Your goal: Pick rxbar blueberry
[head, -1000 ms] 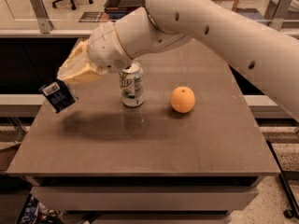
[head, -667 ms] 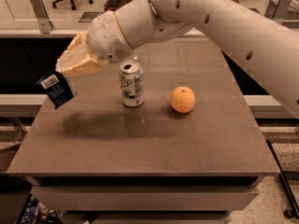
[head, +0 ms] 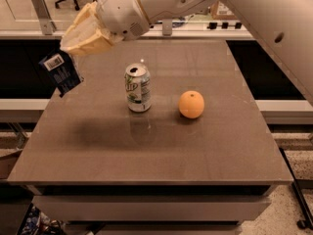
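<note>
Now | gripper (head: 70, 52) pinching rxbar blueberry (head: 62, 75) over table (head: 146, 155) left edge | barcode patch (head: 54, 62) visible

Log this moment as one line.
gripper: raised near table far-left corner, jaws shut on snack bar | snack bar: held off table | can, orange: on table

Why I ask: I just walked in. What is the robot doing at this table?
The robot's gripper is shut on the rxbar blueberry and holds it in the air, off the table, above one side edge. A green-white soda can stands upright mid-table with an orange beside it, both untouched.
</note>
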Robot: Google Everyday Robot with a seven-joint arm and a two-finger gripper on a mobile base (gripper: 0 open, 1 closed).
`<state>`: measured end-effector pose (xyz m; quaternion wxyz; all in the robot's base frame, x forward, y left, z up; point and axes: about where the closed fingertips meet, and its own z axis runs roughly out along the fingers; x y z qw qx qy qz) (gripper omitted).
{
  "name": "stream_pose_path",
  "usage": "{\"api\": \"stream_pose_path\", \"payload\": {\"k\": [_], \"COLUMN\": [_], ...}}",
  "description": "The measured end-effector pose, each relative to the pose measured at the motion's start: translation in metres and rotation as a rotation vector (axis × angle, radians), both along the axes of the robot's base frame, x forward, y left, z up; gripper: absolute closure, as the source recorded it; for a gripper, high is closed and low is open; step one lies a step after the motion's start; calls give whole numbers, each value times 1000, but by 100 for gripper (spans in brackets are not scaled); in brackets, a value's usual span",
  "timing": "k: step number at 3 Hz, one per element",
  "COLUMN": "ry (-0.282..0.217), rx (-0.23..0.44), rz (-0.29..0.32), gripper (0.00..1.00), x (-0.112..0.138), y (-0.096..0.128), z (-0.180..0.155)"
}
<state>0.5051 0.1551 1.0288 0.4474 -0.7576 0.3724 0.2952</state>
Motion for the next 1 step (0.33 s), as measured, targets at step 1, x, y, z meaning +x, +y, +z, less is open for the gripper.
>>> {"api": "stream_pose_path", "payload": {"k": [1], "ry": [0], "rx": [0], "rz": [0], "gripper": [100], "x": [0], "y": [0], "z": [0]}}
